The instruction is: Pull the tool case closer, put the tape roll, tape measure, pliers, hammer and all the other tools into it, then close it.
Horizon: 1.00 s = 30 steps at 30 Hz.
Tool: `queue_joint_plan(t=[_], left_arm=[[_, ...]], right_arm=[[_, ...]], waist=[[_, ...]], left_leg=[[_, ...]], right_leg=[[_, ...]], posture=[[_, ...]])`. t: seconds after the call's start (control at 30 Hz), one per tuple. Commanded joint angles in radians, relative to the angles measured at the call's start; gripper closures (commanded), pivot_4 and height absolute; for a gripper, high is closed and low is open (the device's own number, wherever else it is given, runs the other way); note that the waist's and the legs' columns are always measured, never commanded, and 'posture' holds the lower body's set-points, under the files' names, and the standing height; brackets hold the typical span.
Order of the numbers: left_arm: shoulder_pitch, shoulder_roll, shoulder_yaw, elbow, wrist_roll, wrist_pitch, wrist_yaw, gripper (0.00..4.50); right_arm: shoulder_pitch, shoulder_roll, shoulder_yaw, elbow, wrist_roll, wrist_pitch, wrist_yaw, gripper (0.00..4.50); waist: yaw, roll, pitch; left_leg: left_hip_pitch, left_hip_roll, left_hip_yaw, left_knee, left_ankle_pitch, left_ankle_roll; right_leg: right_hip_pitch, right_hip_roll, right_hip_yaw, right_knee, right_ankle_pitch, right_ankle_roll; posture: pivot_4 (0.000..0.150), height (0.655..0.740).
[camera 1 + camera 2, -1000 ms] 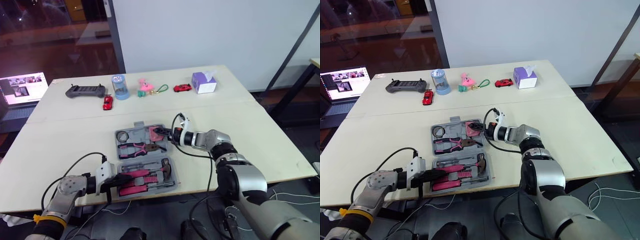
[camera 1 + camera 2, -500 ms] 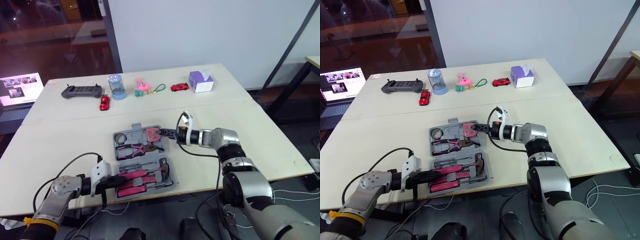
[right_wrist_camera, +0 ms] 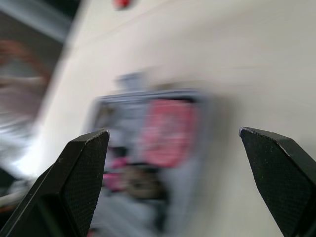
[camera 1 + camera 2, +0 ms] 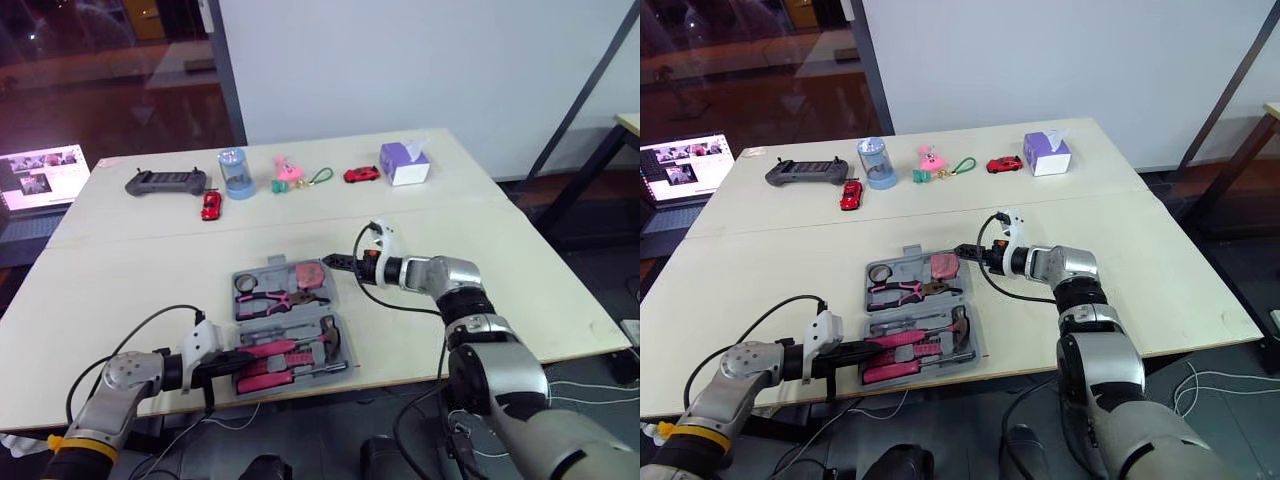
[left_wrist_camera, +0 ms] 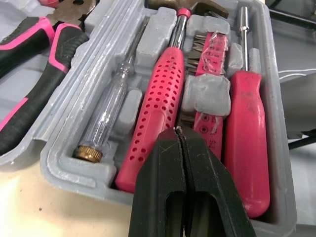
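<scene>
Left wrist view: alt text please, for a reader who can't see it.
The left gripper, jaws shut, hangs over the open grey tool case, above a pink-handled hammer lying between a clear tester screwdriver and a pink screwdriver. Pink-and-black pliers lie in the case's other half.

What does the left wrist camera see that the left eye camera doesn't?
Left wrist view, up close: a clear screwdriver with a brass cap, and a strip of bits. Left eye view, wider: the right gripper, a tissue box and a red toy car. Both: the shut left gripper, the grey tool case and the pink-handled hammer.
</scene>
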Motion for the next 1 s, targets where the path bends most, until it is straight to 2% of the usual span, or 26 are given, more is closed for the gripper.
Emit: queue_joint_plan(t=[0.03,0.3,0.43,0.7,1.0], left_arm=[[-0.003,0.008,0.014,-0.014,0.003,-0.008,0.001,4.5],[0.011,0.02,0.022,-0.022,0.002,-0.008,-0.001,4.5],[0.012,0.023,0.023,-0.022,0.004,-0.008,-0.002,4.5],[0.019,0.038,0.023,-0.025,0.007,-0.012,-0.003,4.5],[0.025,0.043,0.03,-0.042,-0.008,0.001,-0.007,4.5]], right_arm=[[-0.036,0.037,0.032,0.069,-0.039,-0.078,0.012,0.04],[-0.077,0.154,0.034,0.197,-0.085,-0.22,-0.02,0.04],[-0.094,0.179,0.005,0.231,-0.068,-0.243,0.03,0.04],[-0.113,0.142,-0.085,0.242,-0.024,-0.262,0.109,0.04],[-0.105,0.098,-0.016,0.165,-0.054,-0.208,0.336,0.04]], waist=[[-0.001,0.0,0.0],[-0.004,0.0,0.0],[-0.002,0.0,0.0],[-0.003,0.0,0.0],[-0.003,0.0,0.0]], left_leg=[[0.0,0.0,0.0,0.0,0.0,0.0],[0.001,0.0,0.0,0.0,0.001,-0.001],[0.001,0.0,0.0,0.0,0.001,-0.001],[0.0,0.0,0.001,0.0,0.001,-0.001],[0.0,0.0,0.001,0.0,0.001,-0.001]], right_leg=[[0.0,0.0,0.0,0.0,0.0,0.0],[0.0,0.0,0.001,0.0,0.0,0.0],[0.0,0.0,0.001,0.001,0.0,0.0],[-0.001,0.0,0.001,0.0,0.0,0.0],[-0.001,0.0,0.002,0.0,0.0,0.0]], posture=[[0.15,0.74],[0.15,0.74],[0.15,0.74],[0.15,0.74],[0.15,0.74]])
